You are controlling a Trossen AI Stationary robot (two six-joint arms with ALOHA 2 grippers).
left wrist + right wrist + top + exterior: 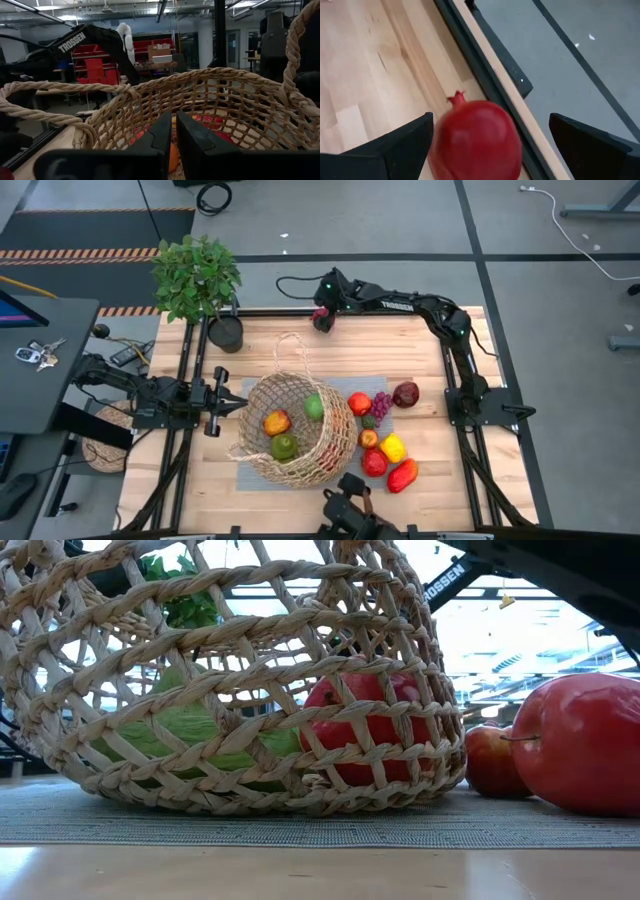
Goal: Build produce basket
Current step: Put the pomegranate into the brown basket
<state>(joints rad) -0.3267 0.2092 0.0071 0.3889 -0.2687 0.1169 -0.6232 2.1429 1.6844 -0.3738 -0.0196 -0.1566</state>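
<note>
The tan wicker basket (292, 432) stands on a grey mat (250, 392) at mid-table, with a red-orange fruit (277, 421) and two green pieces (314, 406) inside. More produce lies on the mat to its right: red pieces, purple grapes (381, 404) and a yellow piece (393, 447). My left gripper (240, 405) is shut, its tips at the basket's left wall. My right gripper (322, 318) is at the table's far edge, slanting down and open, with a red pomegranate (476, 140) between its fingers. My left gripper's shut fingertips (165, 131) stand right at the basket's woven left wall (150, 107), coming level from the table's left; I cannot tell whether they touch it. My right gripper has one finger (415, 135) close against the pomegranate's side and the other well apart from it; I cannot tell whether it touches.
A leafy potted plant (197, 275) in a black pot (226, 332) stands at the far left corner. The table's far rail (495, 85) runs right behind the pomegranate. A flat woven disc (105, 435) lies off the table's left. A dark device (350, 505) sits at the near edge.
</note>
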